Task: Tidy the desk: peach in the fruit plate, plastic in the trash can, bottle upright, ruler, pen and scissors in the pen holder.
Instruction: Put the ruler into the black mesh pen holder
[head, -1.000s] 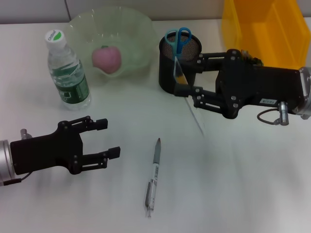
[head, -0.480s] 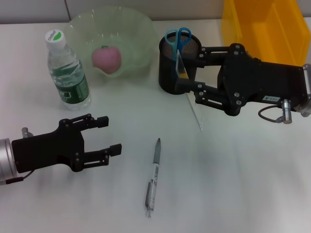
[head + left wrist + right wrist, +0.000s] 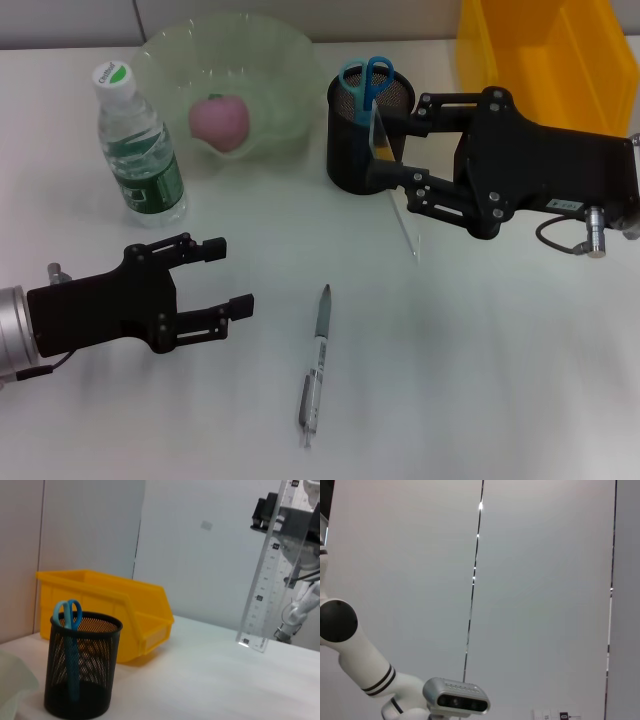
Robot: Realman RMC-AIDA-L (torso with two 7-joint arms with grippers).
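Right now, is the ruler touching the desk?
Apart. The left wrist view shows the ruler hanging from the right tool, its lower end above the desk.

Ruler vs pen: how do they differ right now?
The ruler is clamped in the right gripper and hangs steeply, clear of the desk, beside the pen holder; the pen lies flat on the desk, untouched, ahead of the open left gripper. The ruler is clear plastic with printed marks; the pen is opaque grey. Neither is in the holder yet.

Clear ruler [image 3: 392, 180] hangs upright beside black mesh pen holder [image 3: 352, 150].
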